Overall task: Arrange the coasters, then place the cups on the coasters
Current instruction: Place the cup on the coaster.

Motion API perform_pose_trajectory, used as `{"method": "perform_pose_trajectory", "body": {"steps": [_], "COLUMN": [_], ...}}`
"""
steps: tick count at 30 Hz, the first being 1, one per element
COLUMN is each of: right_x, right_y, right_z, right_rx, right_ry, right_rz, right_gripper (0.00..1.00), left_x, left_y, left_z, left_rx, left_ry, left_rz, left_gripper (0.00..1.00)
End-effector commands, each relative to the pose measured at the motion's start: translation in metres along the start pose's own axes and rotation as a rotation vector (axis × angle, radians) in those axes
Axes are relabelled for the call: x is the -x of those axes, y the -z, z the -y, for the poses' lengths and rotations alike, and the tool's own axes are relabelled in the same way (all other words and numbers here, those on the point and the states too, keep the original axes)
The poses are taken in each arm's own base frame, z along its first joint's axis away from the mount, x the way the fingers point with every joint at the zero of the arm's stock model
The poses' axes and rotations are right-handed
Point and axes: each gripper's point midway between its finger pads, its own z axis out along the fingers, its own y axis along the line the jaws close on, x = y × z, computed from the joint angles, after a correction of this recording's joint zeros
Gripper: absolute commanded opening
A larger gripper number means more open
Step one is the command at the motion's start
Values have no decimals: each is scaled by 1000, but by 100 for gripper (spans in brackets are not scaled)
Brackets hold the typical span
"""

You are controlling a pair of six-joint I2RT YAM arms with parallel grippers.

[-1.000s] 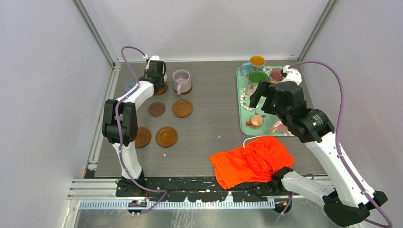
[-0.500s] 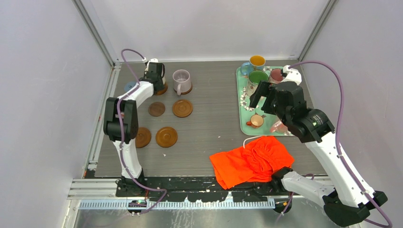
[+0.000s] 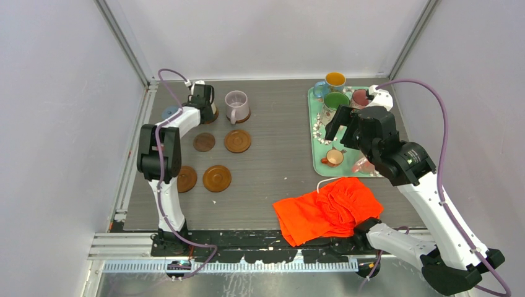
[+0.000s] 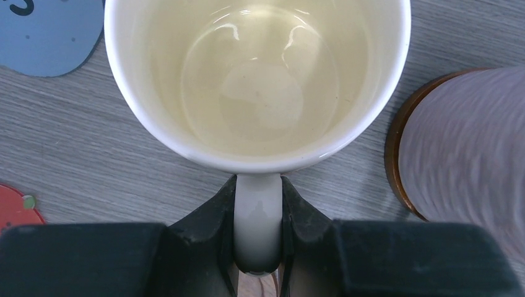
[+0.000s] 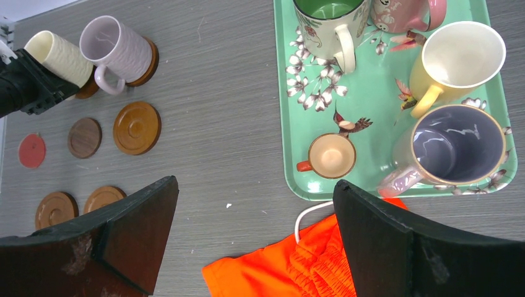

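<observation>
The left gripper (image 4: 258,204) has its jaws clamped on the handle of the cream mug (image 4: 257,80), which sits tilted just left of the lilac mug (image 5: 117,46) at the far side of the bench (image 3: 278,167). The lilac mug stands upright on a brown coaster (image 5: 150,62). A second brown coaster (image 5: 86,91) peeks out beneath the cream mug; contact between the two cannot be made out.

Further left of the lilac mug lies the blue coaster (image 4: 49,37), and nearer than that the red coaster (image 5: 31,150). Four bare brown coasters (image 5: 137,127) lie on the near side of the lilac mug.

Well to its right, the teal tray (image 5: 371,93) carries a green-inside mug (image 5: 328,18), a pink mug (image 5: 405,12), a yellow-handled mug (image 5: 461,55), a grey-inside mug (image 5: 455,145) and the tiny orange cup (image 5: 331,156). The right gripper (image 5: 252,185) hangs above the tray, its jaws spread wide and holding nothing.
</observation>
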Motion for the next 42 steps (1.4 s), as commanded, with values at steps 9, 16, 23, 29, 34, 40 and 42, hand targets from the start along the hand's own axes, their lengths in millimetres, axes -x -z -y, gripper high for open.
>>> {"method": "perform_pose_trajectory", "body": {"steps": [9, 16, 23, 29, 34, 40, 42], "right_x": [10, 8, 7, 3, 1, 3, 3], "right_y": [6, 8, 9, 9, 8, 10, 11], "right_z": [0, 2, 4, 7, 7, 7, 8], "right_rx": [7, 9, 8, 4, 4, 6, 5], "right_ry": [-25, -31, -29, -26, -25, -27, -27], "right_rz": [41, 45, 46, 41, 37, 41, 44], "right_gripper": [100, 100, 100, 100, 100, 100, 100], "left_x": [38, 25, 19, 22, 27, 44, 50], "left_y": [5, 3, 4, 10, 16, 32, 40], "left_z": [10, 7, 6, 8, 10, 15, 16], "left_rx": [-36, -25, -21, -41, -54, -88, -98], "left_ry": [86, 85, 82, 83, 89, 96, 94], "left_rz": [94, 61, 38, 48, 58, 92, 103], "left_gripper": [0, 6, 31, 49, 55, 68, 74]}}
